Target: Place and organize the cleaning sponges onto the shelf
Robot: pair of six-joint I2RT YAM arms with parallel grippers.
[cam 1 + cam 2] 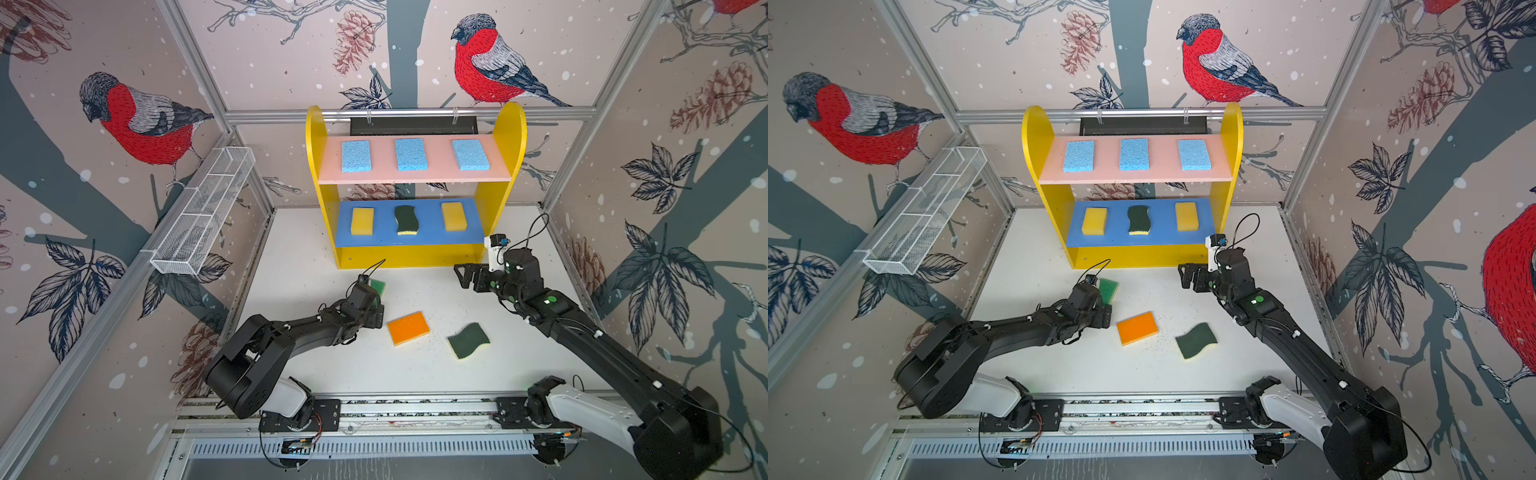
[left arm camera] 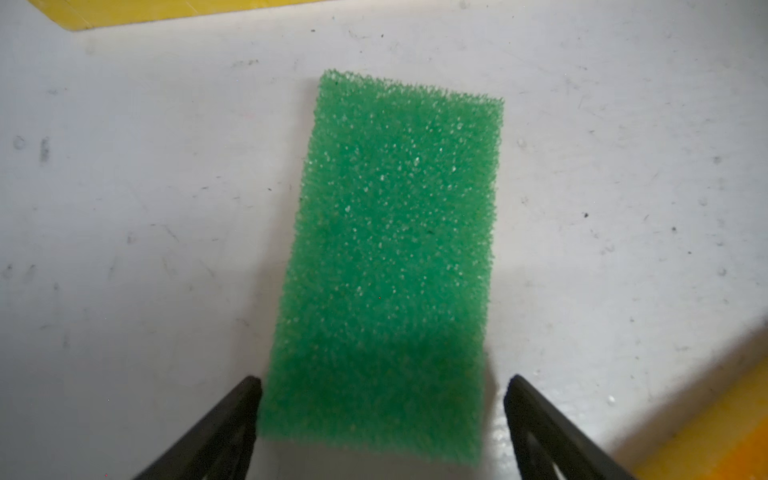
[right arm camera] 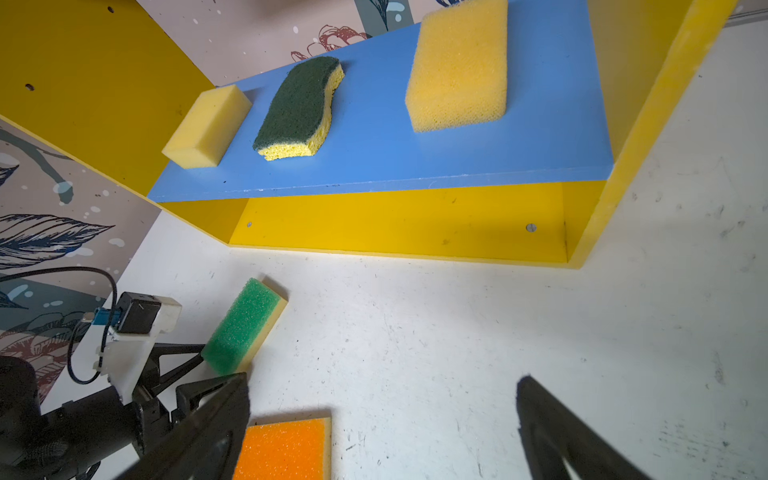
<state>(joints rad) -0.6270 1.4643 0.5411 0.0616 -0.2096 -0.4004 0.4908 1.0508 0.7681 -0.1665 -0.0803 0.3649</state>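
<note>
Left gripper [image 2: 384,382] straddles the green sponge [image 2: 390,257], jaws wide, nothing held; next: squeeze, lift to shelf [image 1: 415,255]. Right gripper [image 3: 384,379] gapes empty.

Both arms extended, left pincer [image 2: 382,379] pointing down, jaws wide, right pincer [image 3: 384,377] turned leftward, jaws wide

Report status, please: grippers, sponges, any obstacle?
Left gripper open, straddling green-topped sponge on table. Right gripper open, empty. Shelf holds six; orange-topped sponge, wavy scourer waiting. No obstruction seen.

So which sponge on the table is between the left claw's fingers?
The green-topped sponge, straddled by the open left gripper; the orange sponge and dark wavy sponge lie apart.
</note>
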